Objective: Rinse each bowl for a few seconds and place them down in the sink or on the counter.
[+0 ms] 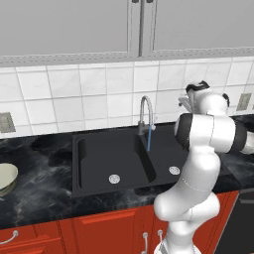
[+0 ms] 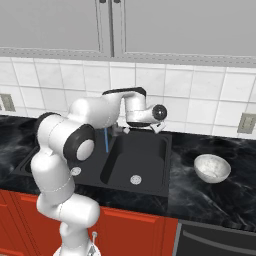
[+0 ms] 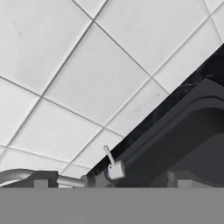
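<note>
Gripper [image 2: 141,128] open, well left of white bowl [image 2: 212,168]

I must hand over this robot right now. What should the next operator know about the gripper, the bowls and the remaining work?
Gripper: open, empty, at the back of the sink beside the faucet; the hand view looks at the faucet's handle.
Water: a thin blue stream runs from the faucet into the sink.
Bowls: greenish bowl sits on the counter left of the sink; white bowl on the counter right of it.
Done: the tap appears to be on.
Left: neither bowl is held or under the water; by the look of things, both remain to be rinsed and set down.
</note>
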You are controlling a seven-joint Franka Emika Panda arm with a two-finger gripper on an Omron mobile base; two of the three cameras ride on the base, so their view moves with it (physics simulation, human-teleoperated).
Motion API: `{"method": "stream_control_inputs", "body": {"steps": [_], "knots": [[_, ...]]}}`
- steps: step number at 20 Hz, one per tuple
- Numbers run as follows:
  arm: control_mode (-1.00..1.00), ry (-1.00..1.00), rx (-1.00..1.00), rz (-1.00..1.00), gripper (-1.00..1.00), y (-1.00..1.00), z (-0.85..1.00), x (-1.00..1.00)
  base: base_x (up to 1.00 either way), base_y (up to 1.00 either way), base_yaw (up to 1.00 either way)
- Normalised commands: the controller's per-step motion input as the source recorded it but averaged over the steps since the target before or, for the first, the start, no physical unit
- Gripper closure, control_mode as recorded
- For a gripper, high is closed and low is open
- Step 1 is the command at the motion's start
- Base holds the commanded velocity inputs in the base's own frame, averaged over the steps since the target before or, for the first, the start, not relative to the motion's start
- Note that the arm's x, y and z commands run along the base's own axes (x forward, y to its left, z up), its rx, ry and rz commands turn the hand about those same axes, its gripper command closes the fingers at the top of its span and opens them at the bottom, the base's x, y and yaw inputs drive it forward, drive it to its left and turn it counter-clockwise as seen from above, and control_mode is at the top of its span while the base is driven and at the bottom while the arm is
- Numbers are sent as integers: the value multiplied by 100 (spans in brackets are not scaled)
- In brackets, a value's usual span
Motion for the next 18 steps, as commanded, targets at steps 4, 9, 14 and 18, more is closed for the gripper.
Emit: {"method": "stream_control_inputs", "body": {"steps": [4, 9, 14, 18], "knots": [[-100, 1, -12, -1, -100, -7, 5, -39, 0, 0, 0], [-100, 2, -14, -3, -100, -7, 1, -32, 0, 0, 0], [-100, 6, -12, -2, -100, -11, 11, -24, 0, 0, 0], [-100, 10, -10, -1, -100, -13, 13, -23, 0, 0, 0]]}}
